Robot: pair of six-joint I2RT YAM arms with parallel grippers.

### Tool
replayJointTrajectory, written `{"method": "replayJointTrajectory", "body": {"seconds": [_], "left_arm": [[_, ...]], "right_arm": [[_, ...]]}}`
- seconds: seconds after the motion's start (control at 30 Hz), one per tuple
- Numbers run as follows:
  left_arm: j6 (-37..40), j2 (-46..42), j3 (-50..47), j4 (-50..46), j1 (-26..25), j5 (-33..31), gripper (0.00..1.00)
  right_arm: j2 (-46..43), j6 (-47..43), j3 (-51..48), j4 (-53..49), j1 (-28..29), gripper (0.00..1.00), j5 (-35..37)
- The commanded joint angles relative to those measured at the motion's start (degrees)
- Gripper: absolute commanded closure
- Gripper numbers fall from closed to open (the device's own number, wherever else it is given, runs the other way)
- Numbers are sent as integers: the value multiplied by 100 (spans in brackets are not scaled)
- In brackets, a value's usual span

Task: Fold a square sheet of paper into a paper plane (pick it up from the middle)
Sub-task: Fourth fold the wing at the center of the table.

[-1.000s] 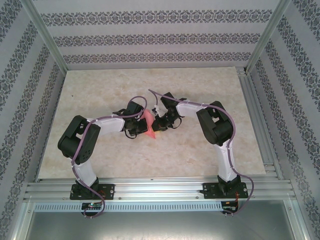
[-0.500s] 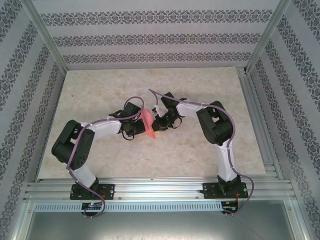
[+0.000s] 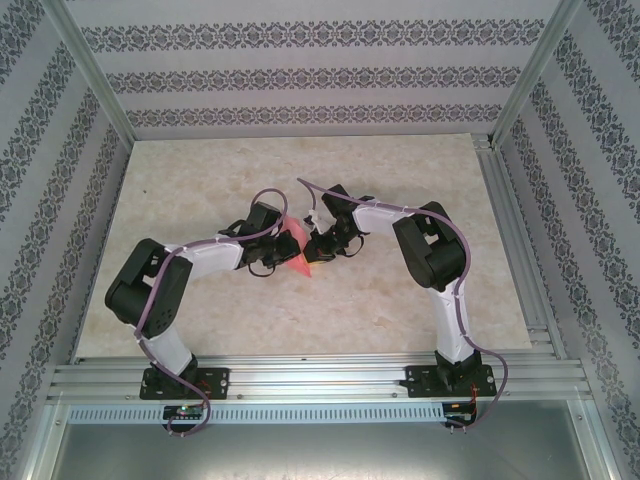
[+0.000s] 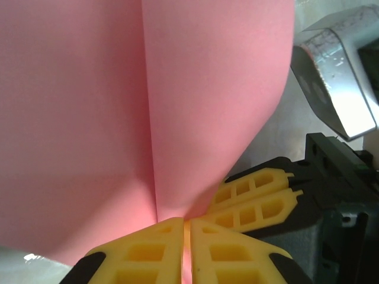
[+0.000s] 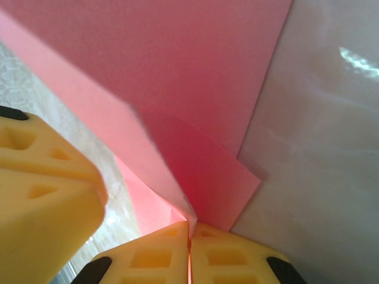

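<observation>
The pink-red sheet of paper (image 3: 297, 250) hangs folded between both arms above the table's middle. In the left wrist view the paper (image 4: 148, 100) spreads wide with a lengthwise crease, and my left gripper (image 4: 186, 228) is slightly open around its lower edge. The right gripper's yellow fingers (image 4: 260, 198) show just beside it, closed. In the right wrist view several layers of the paper (image 5: 189, 118) fan out from my right gripper (image 5: 189, 231), which is shut on them. The left gripper's yellow finger (image 5: 41, 189) sits close at the left. From above, the left gripper (image 3: 282, 248) and right gripper (image 3: 318, 250) nearly touch.
The beige marbled table (image 3: 400, 300) lies under the arms. Patterned walls and aluminium frame rails (image 3: 300, 375) bound it on all sides. Purple cables run along both arms.
The left arm swung its elbow leftward and its gripper edged nearer the paper's right side. The paper tilted slightly. The right arm stayed put.
</observation>
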Motion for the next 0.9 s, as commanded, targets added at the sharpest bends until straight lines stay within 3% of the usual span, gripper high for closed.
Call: {"method": "replayJointTrajectory", "body": {"seconds": [0.0, 0.37, 0.87], "left_arm": [[-240, 147, 21, 580, 2, 203, 87], [-373, 553, 58, 783, -2, 212, 86], [-415, 838, 101, 215, 11, -479, 87]], "right_arm": [[175, -21, -5, 108, -94, 92, 229], [185, -90, 49, 19, -103, 92, 237], [203, -102, 110, 12, -112, 90, 157]]}}
